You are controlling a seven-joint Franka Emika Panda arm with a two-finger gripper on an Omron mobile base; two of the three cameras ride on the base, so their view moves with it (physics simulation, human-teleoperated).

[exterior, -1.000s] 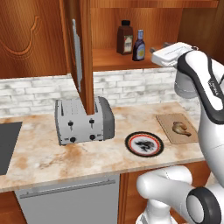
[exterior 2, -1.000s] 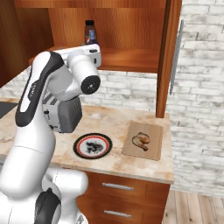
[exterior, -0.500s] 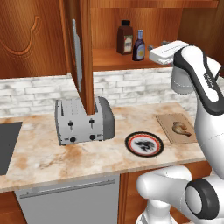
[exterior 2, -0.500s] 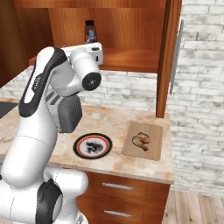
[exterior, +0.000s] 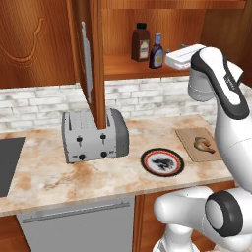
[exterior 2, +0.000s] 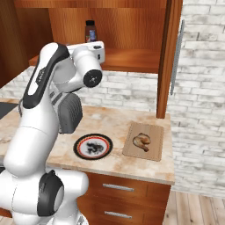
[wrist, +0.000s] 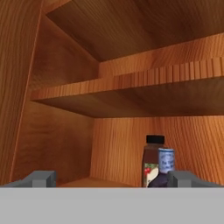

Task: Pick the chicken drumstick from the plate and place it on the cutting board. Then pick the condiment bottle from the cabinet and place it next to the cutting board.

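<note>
The chicken drumstick (exterior: 204,143) (exterior 2: 142,140) lies on the cutting board (exterior: 189,138) (exterior 2: 154,149), at the right end of the counter. Left of the board sits the plate (exterior: 162,162) (exterior 2: 92,146), with nothing on it. On the lower shelf of the cabinet (exterior: 125,68) (wrist: 131,78) stands the condiment bottle (exterior: 157,51) (wrist: 165,165), beside a taller brown bottle (exterior: 141,43) (exterior 2: 90,31) (wrist: 151,157). My gripper (exterior: 171,58) (wrist: 111,179) is open and empty at shelf height, just right of the bottles. In the hand view the condiment bottle stands ahead near the right fingertip (wrist: 181,178).
A grey toaster (exterior: 93,135) stands on the counter left of the plate. The open cabinet door (exterior: 91,59) (exterior 2: 169,57) juts out over the counter. A dark cooktop (exterior: 7,162) lies at the far left.
The hand has crept left and slightly up towards the bottles on the shelf. The jaws have stayed open, and nothing on the counter has moved.
</note>
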